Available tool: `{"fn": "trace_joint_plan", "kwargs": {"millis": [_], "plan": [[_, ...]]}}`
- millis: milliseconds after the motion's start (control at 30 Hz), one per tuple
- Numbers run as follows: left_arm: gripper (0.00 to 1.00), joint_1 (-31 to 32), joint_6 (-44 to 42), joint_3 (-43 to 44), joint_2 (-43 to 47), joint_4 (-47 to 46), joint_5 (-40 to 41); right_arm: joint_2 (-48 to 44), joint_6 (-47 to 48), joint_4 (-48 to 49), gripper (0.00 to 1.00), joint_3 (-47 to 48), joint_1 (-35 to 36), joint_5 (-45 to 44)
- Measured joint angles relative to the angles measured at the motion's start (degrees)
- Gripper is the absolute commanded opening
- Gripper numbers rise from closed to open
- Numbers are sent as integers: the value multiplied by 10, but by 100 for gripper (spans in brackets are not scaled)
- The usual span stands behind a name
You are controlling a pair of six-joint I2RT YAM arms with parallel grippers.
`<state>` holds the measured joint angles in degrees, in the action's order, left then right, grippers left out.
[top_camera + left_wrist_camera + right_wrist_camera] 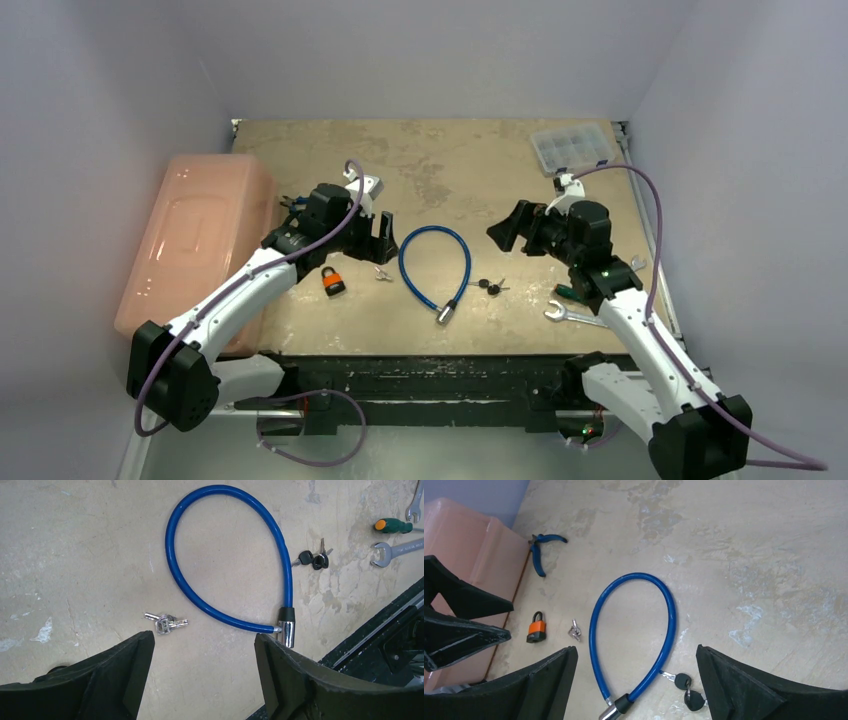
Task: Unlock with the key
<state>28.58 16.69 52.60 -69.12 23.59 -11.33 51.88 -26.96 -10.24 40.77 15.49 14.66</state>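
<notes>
The task stood at its opening step, with no key picked up and no lock touched. Nearest the arm bases lay the metal barrel (286, 630) of the blue cable lock (220, 489). Both cable ends ran into it, so the loop looked fastened. It lay flat on the worktop (520, 160), about midway between the two arms.

Just right of the barrel lay a pair of black-headed keys (312, 559) on a ring, close to the cable but apart from it. Just left of the cable lay a small bunch of silver keys (165, 623), and left of those an orange padlock (333, 282) lay with its shackle seemingly shut.

Which lock was meant could not be told for certain. The black-headed keys probably belonged to the cable lock.

The left end effector (202, 645) hung above the worktop just left of the cable, jaws spread and empty, with the silver keys ahead of its fingertips. The right end effector (636, 652) hovered to the cable's right, jaws fully apart and empty, with the black-headed keys near its right finger.

The next move probably called for a low, narrow pinch on a key head, since the keys lay thin and flat. The other arm would then need to steady the lock body for insertion.

Beyond the cable's far curve the worktop was bare and stained.
</notes>
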Motion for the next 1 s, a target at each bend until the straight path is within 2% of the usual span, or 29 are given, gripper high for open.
{"fn": "trace_joint_plan", "kwargs": {"millis": [333,633,1000], "plan": [[76,0,0,0,4,0,5,97,2,-87,99,32,0,-5],[75,1,0,0,14,0,11,128,21,-131,99,37,19,-22],[72,1,0,0,14,0,11,230,61,-193,94,87,125,-113]]}}
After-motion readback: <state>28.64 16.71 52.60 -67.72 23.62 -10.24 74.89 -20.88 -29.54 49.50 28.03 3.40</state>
